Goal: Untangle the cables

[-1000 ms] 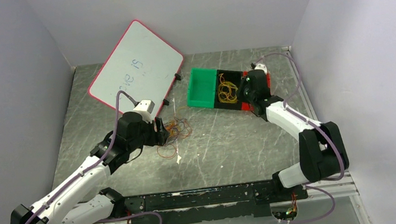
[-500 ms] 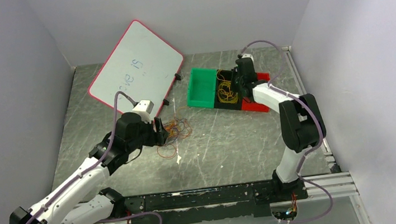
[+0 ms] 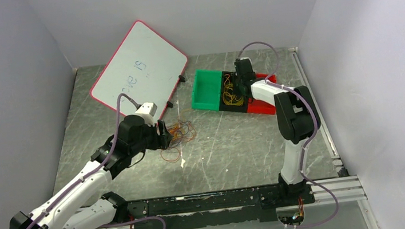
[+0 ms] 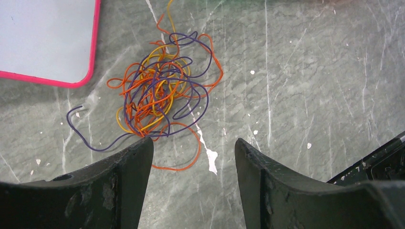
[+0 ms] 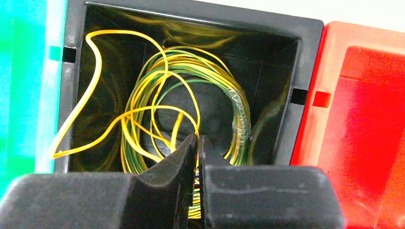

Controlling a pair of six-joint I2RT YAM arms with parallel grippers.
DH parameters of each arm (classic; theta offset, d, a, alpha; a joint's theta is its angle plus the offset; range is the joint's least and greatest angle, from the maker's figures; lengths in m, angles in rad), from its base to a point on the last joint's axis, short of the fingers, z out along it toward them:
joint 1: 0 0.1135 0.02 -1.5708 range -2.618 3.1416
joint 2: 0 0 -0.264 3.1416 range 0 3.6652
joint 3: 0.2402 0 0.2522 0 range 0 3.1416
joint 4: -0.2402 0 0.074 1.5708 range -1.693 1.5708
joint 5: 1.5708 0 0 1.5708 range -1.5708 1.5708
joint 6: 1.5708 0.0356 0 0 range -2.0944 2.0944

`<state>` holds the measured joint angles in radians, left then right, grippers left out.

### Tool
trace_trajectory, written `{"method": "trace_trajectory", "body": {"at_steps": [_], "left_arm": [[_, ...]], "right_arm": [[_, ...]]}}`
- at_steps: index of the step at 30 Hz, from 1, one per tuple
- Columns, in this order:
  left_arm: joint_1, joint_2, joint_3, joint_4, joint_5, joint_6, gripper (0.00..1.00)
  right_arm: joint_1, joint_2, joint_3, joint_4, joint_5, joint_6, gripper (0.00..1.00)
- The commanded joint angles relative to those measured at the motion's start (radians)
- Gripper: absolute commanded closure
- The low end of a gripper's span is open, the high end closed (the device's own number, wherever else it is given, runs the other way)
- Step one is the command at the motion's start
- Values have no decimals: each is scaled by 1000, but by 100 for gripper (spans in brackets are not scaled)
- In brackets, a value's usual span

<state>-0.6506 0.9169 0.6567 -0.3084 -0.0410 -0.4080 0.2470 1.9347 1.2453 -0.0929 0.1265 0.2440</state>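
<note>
Logged at upper left of overhead view: pink-rimmed whiteboard (image 3: 136,70), set askew on the scratched grey bench (image 3: 238,145). Below it, left of centre: left gripper (image 3: 163,135) low over the bench, fingers (image 4: 126,176) spread wide apart, holding nothing. Just ahead of them, mid-frame in left wrist view: cable tangle (image 4: 157,95) of orange, yellow and purple strands, flat on the bench near the whiteboard corner, with one orange loop reaching into the gap between the fingers. Contact with the left fingertip: cannot tell. Right of centre, upper part of overhead view: green bin (image 3: 207,89), black bin (image 5: 310,57) and red bin (image 5: 363,105) side by side. Inside the black bin: yellow-green cable coil (image 5: 239,114). Right gripper (image 5: 197,143) dipped into the black bin over the coil, fingers (image 5: 167,171) pressed together. Strand pinched or not: cannot tell.
</note>
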Motion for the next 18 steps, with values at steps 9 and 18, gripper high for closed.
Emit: {"method": "trace_trajectory", "body": {"at_steps": [9,18], "left_arm": [[3,4,1,-8,-7,1,32],[4,12,6,3,5,1,32]], "right_arm": [[14,-84,62,-66,46,-49,76],[15,-191,59,-108,92,-62,64]]}}
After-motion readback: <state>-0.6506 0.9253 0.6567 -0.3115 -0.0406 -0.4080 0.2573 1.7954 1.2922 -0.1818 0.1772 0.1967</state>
